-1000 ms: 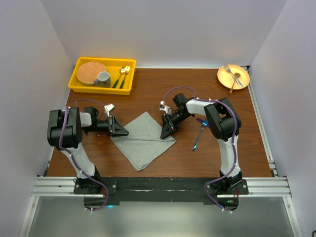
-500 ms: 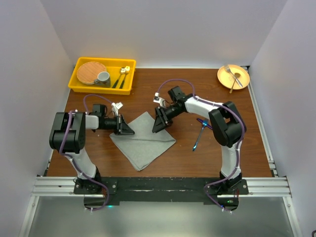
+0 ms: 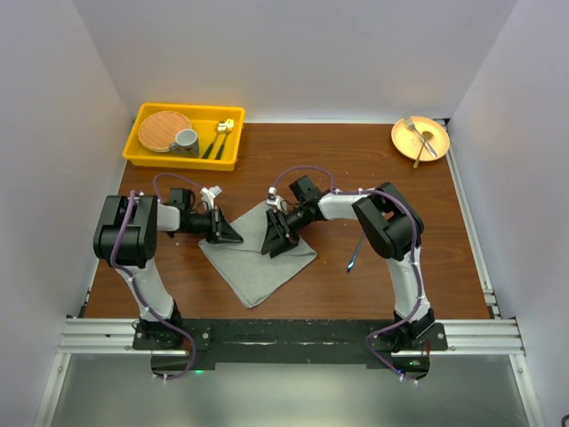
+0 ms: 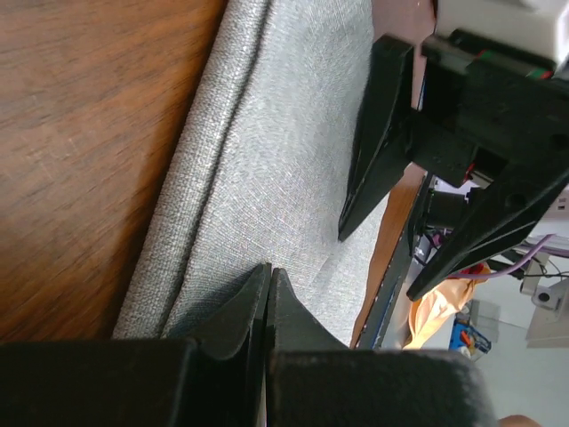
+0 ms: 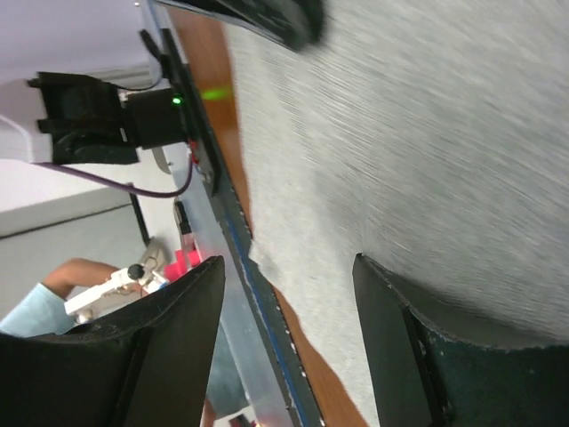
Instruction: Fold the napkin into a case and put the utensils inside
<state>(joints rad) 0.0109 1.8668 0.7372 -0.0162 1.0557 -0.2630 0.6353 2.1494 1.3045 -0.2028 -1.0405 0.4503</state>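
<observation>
- Change noted in the top view: over the last second the right end effector (image 3: 274,242) has been carried from the right-hand edge of the plain mid-grey cloth napkin (image 3: 258,267) inward, and is now poised over its middle. The left end effector (image 3: 227,233) has been brought a little closer to the upper-left edge.
- Napkin is laid as a diamond at the centre of the brown wooden tabletop (image 3: 356,160), a crease visible across it; the narrow case is not yet formed.
- Judgement: a further fold is being set up, with one edge held and the middle to be pressed or taken.
- The slim blue-handled utensils (image 3: 354,256) are left on the tabletop just right of the napkin, partly hidden by the right arm.
- Left wrist view: the left end effector (image 4: 268,271) is seen pressed together, tips on the napkin (image 4: 284,160) beside a doubled hem. Whether a layer is caught cannot be told.
- The right end effector (image 4: 376,265) is shown there spread.
- Right wrist view: the spread is confirmed at the right end effector (image 5: 286,267), with cloth (image 5: 400,133) beneath. Motion blur is noted.
</observation>
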